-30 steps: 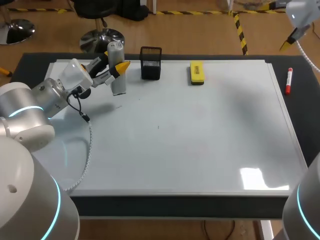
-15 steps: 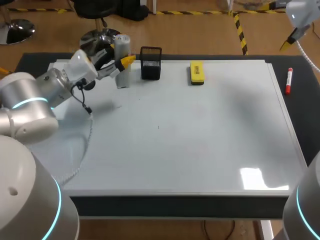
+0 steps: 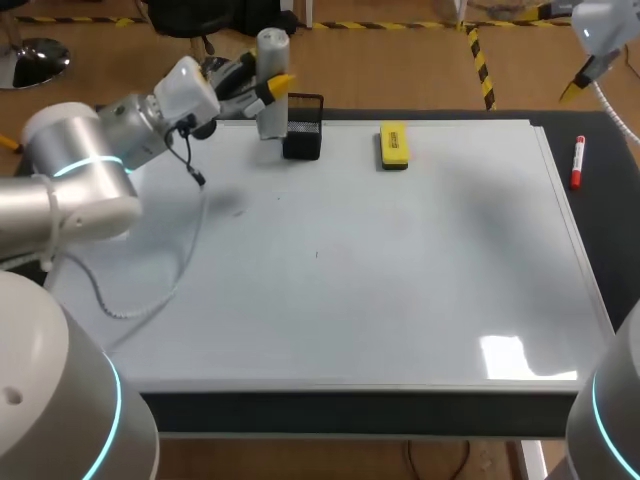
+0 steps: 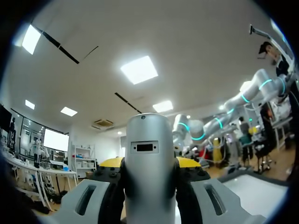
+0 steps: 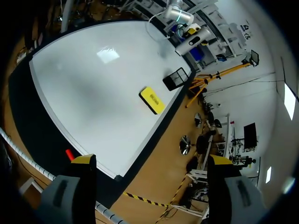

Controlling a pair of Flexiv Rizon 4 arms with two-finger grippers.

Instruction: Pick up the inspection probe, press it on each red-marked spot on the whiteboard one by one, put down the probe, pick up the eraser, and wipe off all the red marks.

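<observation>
So the left gripper (image 3: 262,88) is clamped on the probe (image 3: 271,50), right gripper (image 5: 152,159) hangs open; eraser (image 3: 394,145) looks untouched, so the wiping's all left

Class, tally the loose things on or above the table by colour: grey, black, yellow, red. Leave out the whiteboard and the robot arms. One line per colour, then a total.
Grey: 1, the probe
Black: 1, the mesh holder
Yellow: 1, the eraser
Red: 1, the marker
Total: 4
</observation>
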